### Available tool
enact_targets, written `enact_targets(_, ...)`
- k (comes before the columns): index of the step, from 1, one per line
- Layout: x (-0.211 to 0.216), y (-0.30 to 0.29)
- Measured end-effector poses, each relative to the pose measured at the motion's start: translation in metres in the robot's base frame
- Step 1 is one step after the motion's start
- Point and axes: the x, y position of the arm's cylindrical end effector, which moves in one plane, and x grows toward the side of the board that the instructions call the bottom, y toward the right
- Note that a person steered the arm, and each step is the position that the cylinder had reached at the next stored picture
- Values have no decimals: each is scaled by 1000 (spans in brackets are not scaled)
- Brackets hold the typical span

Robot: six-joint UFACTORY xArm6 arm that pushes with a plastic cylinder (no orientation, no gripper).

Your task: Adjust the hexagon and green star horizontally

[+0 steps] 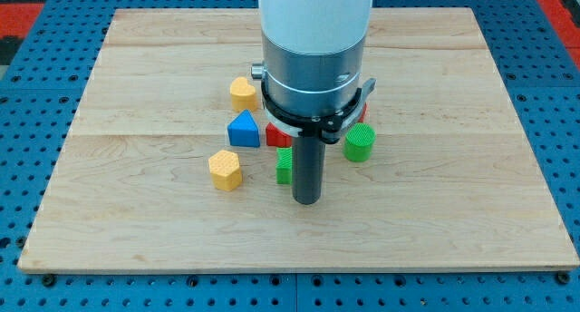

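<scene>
A yellow hexagon block (225, 170) lies left of centre on the wooden board (136, 212). A green block (285, 166), partly hidden behind the rod so its shape is unclear, sits just to the hexagon's right. My tip (307, 201) rests on the board, right beside the green block on its right and slightly toward the view's bottom. A green cylinder (359, 142) lies to the right of the rod.
A blue triangular block (243, 130) and a yellow block (243, 93) lie above the hexagon. A red block (275, 134) is mostly hidden under the arm's body (313, 49). Blue pegboard surrounds the board.
</scene>
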Motion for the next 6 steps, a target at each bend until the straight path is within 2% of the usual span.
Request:
enact_targets(4,-22,11)
enact_targets(5,-11,-69)
enact_targets(6,-21,-115)
